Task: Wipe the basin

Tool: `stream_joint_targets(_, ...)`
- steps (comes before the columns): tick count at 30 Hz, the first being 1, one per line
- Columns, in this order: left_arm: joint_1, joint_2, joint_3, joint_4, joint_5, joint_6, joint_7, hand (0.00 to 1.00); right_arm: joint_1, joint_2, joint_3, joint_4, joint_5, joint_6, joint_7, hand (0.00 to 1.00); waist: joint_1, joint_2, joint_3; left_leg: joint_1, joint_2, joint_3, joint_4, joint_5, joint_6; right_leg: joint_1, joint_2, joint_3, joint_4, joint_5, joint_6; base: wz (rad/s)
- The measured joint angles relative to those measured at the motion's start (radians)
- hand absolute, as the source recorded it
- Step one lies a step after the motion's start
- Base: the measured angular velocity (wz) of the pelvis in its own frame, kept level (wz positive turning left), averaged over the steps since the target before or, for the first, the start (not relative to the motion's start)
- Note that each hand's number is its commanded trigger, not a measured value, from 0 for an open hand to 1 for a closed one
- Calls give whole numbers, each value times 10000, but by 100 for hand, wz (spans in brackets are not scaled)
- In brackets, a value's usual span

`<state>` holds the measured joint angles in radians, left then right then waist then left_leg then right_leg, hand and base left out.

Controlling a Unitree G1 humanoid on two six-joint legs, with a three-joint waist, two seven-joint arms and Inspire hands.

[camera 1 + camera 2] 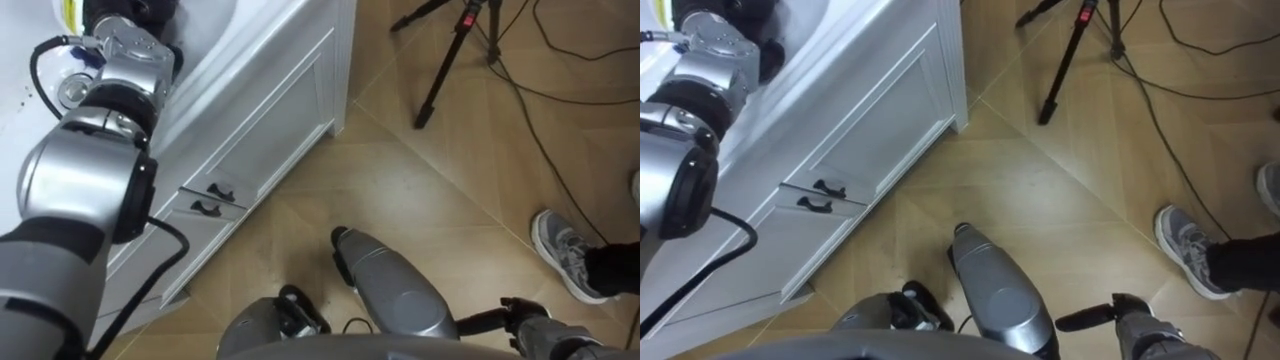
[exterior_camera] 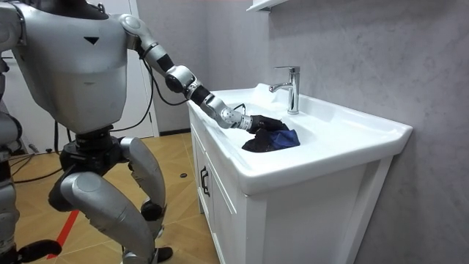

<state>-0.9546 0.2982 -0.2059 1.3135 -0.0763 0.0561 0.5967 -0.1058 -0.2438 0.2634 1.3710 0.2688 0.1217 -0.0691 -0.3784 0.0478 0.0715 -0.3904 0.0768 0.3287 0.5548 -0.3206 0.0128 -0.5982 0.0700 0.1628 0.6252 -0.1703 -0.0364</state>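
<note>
Here, left robot hand (image 2: 256, 121) on dark cloth (image 2: 275, 140), in white basin (image 2: 333, 136)

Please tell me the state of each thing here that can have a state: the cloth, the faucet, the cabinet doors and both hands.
cloth, bunched up in the basin, under the left hand.
faucet, no water running.
cabinet doors, shut.
left hand, resting on the cloth.
right hand, low over the floor, away from the basin.
</note>
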Motion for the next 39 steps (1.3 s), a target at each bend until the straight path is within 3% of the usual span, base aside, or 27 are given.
stream_joint_targets(6, 44, 18, 2, 75, -13, -130, -109, 100, -8, -6, -6, 11, -44, -12, -2, 0, 61, -44, 20, 120, -10, 35, -53, 4, -2, 69, 5, 63, 1, -2, 1, -3)
stream_joint_targets(11, 223, 36, 256, 106, -115, -259, -591, 100, 70, -3, -16, -26, 1, -16, -24, 0, 420, -156, 58, 326, -20, 206, -73, -46, -17, 170, 41, 159, 152, -132, -6, -6)
stream_joint_targets(15, 831, 194, 671, 231, -62, -798, -642, 100, 92, -3, -36, -37, 17, -260, -52, 0, 616, -237, 20, 514, 38, 225, -111, -85, -87, 324, 86, 232, 140, -134, -59, -7)
stream_joint_targets(17, 1316, 415, 851, 351, -49, -851, -684, 100, 217, -4, -118, -94, -28, -373, -96, 0, 664, -293, -40, 639, 26, 219, -210, -78, -114, 420, 123, 264, 120, -158, -95, -9)
stream_joint_targets(19, 1863, 834, 919, 338, 244, -840, -683, 100, 439, -5, -313, -112, 18, -402, -173, 0, 877, -267, -183, 672, 152, 210, -225, -88, -183, 509, 219, 205, -105, -87, -157, -1)
stream_joint_targets(21, 2233, 1092, 966, 432, 558, -838, -681, 100, 632, -2, -404, -114, -17, -423, -190, 0, 945, -246, -243, 923, 174, 74, -422, -29, -253, 855, 211, 53, -370, -36, -209, 12)
stream_joint_targets(22, 2457, 1209, 968, 558, 974, -833, -683, 100, 767, -23, -513, -118, -54, -437, -192, 0, 1088, -194, -311, 1147, 186, -5, -571, 1, -288, 1138, 218, -20, -574, -8, -238, 13)
stream_joint_targets(23, 2746, 1284, 975, 563, 1307, -834, -683, 100, 961, -83, -643, -123, -51, -464, -201, 0, 1252, -86, -434, 1322, 186, -67, -727, 31, -299, 1354, 216, -77, -761, 7, -240, 11)
stream_joint_targets(25, 3085, 1421, 1069, 571, 1571, -806, -684, 100, 1143, -161, -951, -121, -74, -520, -250, 0, 1397, 58, -522, 1552, 148, -177, -842, 74, -283, 1640, 165, -183, -954, 7, -232, 20)
stream_joint_targets(29, 3532, 1845, 1298, 570, 1559, -676, -684, 100, 1225, -150, -1412, -111, -82, -632, -402, 0, 1788, 119, -562, 2112, 16, -282, -1451, 325, -244, 2225, 56, -300, -1437, 71, -180, 12)
stream_joint_targets(32, 3848, 1903, 2012, 539, 1563, -575, -680, 100, 1388, -153, -1767, -80, -478, -773, -424, 0, 2144, 190, -622, 2727, -191, -377, -2256, 638, -208, 2780, -51, -424, -1923, 143, -121, 16)
stream_joint_targets(36, 3919, 1909, 2381, 428, 1548, -576, -689, 100, 1556, -152, -1908, -82, -934, -788, -378, 0, 2292, 325, -708, 2991, -215, -592, -2512, 704, -187, 3212, -97, -615, -2353, 257, -92, 17)
stream_joint_targets(37, 3920, 1908, 2546, 315, 1550, -549, -723, 100, 1658, -157, -2060, -111, -1212, -809, -378, 0, 2367, 359, -762, 3017, -215, -655, -2519, 704, -186, 3304, -110, -680, -2440, 259, -87, 10)
stream_joint_targets(39, 3927, 1911, 2865, -62, 1565, -481, -792, 100, 1800, -163, -2453, -107, -1450, -794, -368, 0, 2482, 361, -762, 3146, -214, -693, -2565, 704, -185, 3471, -134, -725, -2531, 256, -84, 7)
